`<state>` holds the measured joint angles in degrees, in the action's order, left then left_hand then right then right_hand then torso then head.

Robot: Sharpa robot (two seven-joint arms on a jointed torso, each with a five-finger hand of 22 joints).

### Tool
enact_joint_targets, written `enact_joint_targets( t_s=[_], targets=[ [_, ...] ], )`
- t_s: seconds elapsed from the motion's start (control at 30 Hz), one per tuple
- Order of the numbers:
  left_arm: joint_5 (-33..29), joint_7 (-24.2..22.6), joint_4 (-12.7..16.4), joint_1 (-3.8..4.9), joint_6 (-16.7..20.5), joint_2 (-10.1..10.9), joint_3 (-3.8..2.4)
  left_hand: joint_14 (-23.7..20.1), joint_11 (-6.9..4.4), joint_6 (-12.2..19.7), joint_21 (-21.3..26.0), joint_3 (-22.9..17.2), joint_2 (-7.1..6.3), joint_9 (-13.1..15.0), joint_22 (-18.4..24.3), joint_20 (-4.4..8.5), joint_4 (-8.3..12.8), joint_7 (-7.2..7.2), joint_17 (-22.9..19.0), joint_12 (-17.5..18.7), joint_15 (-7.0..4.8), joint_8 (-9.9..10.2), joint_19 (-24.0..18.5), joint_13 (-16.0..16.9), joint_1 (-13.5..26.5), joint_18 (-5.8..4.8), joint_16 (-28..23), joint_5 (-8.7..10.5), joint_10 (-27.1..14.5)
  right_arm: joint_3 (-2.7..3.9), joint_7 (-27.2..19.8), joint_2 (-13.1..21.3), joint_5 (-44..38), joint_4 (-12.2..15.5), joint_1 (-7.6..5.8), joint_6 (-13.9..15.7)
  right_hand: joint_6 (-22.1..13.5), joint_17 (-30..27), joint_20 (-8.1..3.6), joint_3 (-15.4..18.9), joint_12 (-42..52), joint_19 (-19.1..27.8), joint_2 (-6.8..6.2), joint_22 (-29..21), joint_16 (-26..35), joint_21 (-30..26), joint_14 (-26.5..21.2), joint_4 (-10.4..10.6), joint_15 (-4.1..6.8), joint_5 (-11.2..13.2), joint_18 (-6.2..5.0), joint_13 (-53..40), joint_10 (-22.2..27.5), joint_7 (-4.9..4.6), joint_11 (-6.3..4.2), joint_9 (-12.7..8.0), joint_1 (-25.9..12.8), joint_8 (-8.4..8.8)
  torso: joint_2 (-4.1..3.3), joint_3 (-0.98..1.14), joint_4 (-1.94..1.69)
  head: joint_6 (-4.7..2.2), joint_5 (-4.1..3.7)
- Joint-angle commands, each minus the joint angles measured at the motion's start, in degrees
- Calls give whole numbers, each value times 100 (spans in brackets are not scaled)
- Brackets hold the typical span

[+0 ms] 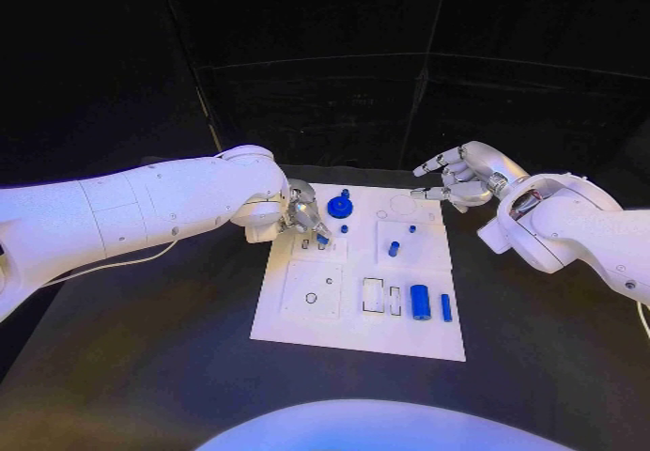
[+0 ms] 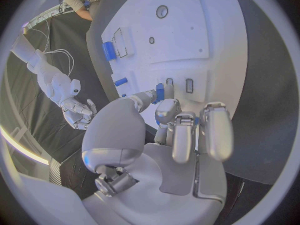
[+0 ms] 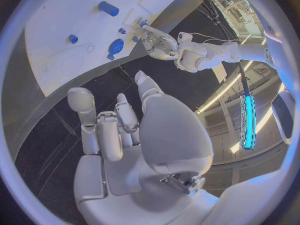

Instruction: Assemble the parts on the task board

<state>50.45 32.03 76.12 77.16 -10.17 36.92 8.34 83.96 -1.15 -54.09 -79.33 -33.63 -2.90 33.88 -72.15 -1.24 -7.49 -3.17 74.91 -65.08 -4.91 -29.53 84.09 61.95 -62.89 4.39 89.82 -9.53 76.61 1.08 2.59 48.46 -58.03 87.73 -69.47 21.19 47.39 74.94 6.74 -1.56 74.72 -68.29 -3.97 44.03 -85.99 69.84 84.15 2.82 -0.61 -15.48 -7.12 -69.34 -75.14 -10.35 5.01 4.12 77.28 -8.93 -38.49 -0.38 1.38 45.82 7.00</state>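
The white task board (image 1: pixel 312 324) lies in the middle of the black table. My left hand (image 1: pixel 301 214) is over its far left part and pinches a small blue part (image 2: pixel 160 92) between thumb and a finger, right above two small slots (image 2: pixel 189 86). My right hand (image 1: pixel 460 177) hovers off the board's far right corner with fingers apart and nothing in them. On the board are a round blue knob (image 1: pixel 340 207), a blue peg (image 1: pixel 394 249), a thick blue cylinder (image 1: pixel 420 302) and a thin blue bar (image 1: pixel 446 307).
Three more tiny blue pieces (image 1: pixel 411 228) sit on the board's far half. Rectangular cut-outs (image 1: pixel 373 294) and a raised plate with a round hole (image 1: pixel 312 298) fill the near half. Black table (image 1: pixel 162 376) surrounds the board.
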Motion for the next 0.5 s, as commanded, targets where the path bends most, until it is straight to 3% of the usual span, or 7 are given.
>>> enact_joint_targets(
  t_s=[0.03,0.1,0.27,0.5],
  targets=[
    [37,-234,137,-17,554,107,1,604,-29,-34,-22,-988,-5,10,-7,1,969,20,1509,12,-10,-40,61,-20,53,-90,18,-22,37,5,-1,5,9,-2,-11,-54,17,544,-17,27,22,24,21,5,34,-20,369,-3,10,-3,-107,-3,-25,24,0,-1,0,-28,-5,4,-5,4,22],
    [174,-253,215,-40,673,178,2,604,-33,-41,-29,-1018,-17,17,-20,3,993,23,1509,13,-12,-43,66,-22,72,-92,18,-35,44,5,3,8,9,-6,-11,-59,17,544,-17,27,22,24,21,5,34,-20,369,-3,10,-3,-107,-3,-25,24,0,-1,0,-28,-2,-2,-2,15,31],
    [465,-237,356,-136,900,299,5,604,-35,-46,-36,-1037,-22,20,-31,4,1007,25,1509,17,-14,-44,69,-26,81,-94,18,-41,47,5,10,15,9,-12,-11,-68,15,540,-18,40,22,29,16,-7,37,-25,368,8,11,0,-109,1,-24,25,0,-1,-12,-35,-8,4,-15,41,37],
    [729,-194,426,-267,1105,319,6,604,-39,-55,-36,-1064,-32,25,-32,7,1029,28,1509,24,-17,-46,70,-35,93,-94,18,-44,51,4,8,22,9,-15,-11,-66,15,540,-18,40,22,29,16,-7,37,-25,368,8,11,0,-109,1,-24,25,0,-1,-12,-35,-6,6,-9,58,52]
  ],
)
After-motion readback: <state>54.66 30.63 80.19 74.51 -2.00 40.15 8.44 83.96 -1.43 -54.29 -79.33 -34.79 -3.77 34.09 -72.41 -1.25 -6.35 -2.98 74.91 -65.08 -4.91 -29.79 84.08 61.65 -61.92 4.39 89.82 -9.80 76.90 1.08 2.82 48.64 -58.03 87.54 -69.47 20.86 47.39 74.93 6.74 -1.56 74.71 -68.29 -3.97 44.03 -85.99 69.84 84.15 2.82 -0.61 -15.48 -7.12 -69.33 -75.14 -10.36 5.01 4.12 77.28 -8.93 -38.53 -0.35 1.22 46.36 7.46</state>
